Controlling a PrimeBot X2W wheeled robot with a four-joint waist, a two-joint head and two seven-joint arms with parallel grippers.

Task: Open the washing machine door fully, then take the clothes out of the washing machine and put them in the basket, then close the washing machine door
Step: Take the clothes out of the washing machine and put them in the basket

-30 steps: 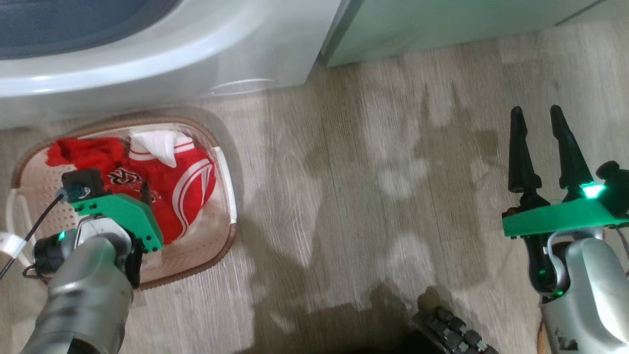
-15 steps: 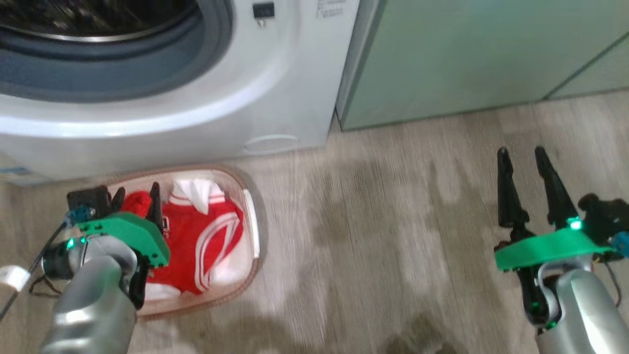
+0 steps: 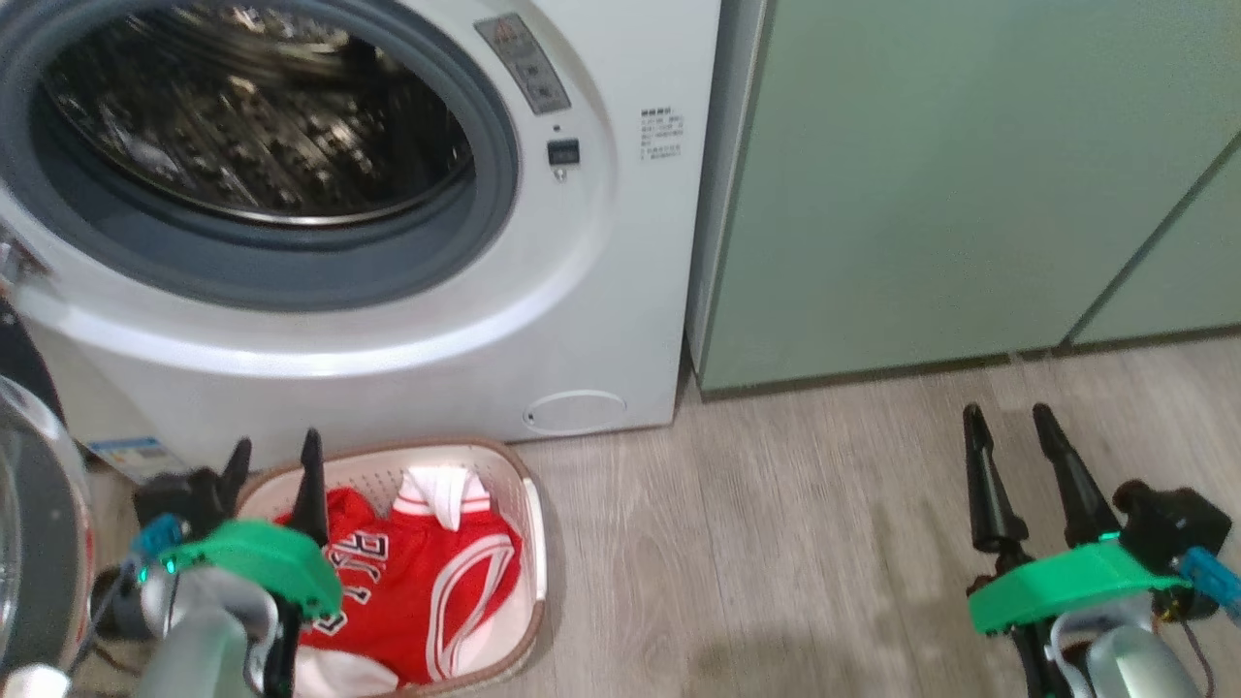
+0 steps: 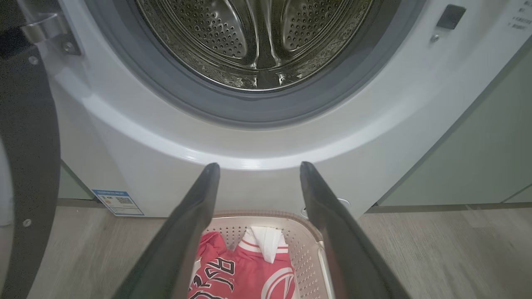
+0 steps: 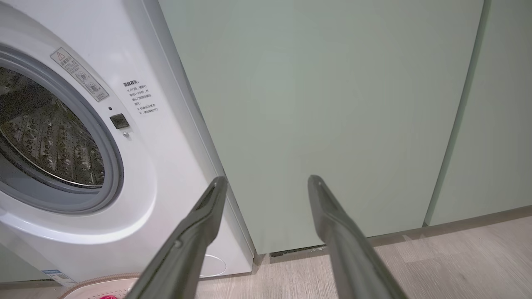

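The washing machine [image 3: 388, 320] stands with its drum open and bare inside [image 4: 257, 37]. The washing machine door [image 3: 29, 543] hangs swung out at the left edge, its black rim [image 4: 29, 145] close to my left arm. On the floor in front sits the basket [image 3: 528, 504], holding the clothes: a red jersey [image 3: 417, 572] with a white piece [image 3: 441, 490] on top. My left gripper [image 3: 275, 444] is open and empty above the basket's near-left side, fingers aimed at the washer's front [image 4: 259, 166]. My right gripper [image 3: 1006, 415] is open and empty over the floor, facing the cabinets [image 5: 267, 179].
Pale green cabinets [image 3: 921, 194] stand right of the washer. A small round white flap [image 3: 577, 410] and a blue-white sticker [image 3: 126, 451] sit low on the washer's front. Wooden floor [image 3: 776, 543] stretches between basket and right gripper.
The head camera has tilted up, so the whole picture has slid down and the drum has come into view. My left gripper has lifted from over the clothes and now points forward.
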